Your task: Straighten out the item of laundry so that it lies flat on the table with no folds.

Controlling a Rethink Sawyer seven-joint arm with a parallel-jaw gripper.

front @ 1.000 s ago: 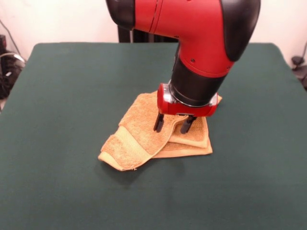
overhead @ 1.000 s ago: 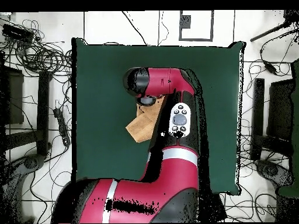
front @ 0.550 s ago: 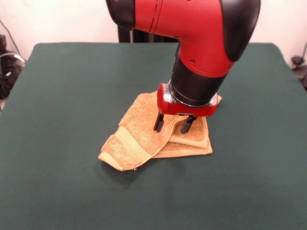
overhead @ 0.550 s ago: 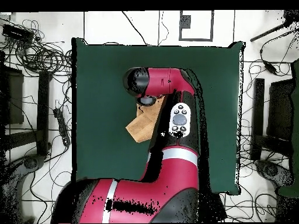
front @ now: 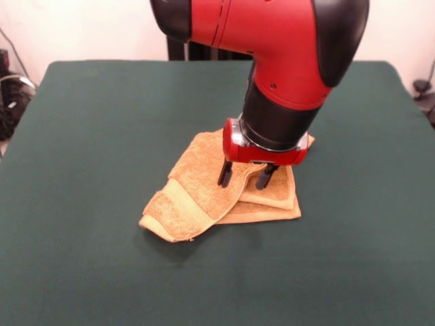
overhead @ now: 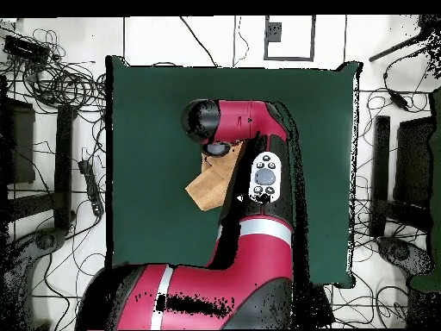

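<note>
At the left of the front view, a banded flap of the towel (front: 204,193) is being left doubled over onto the lower layers, its striped edge running toward the near-left corner, so the cloth is lying bunched in several thicknesses near the middle of the worktop (front: 88,122) rather than flat. To the right, the end effector (front: 243,176) is being held upright over the fold, its two fingers spread apart and planted on either side of a raised ridge of cloth, apparently so that the ridge can be pinched; nothing is yet being gripped. In the overhead view, only a corner of the towel is being shown beside the arm (overhead: 250,146).
</note>
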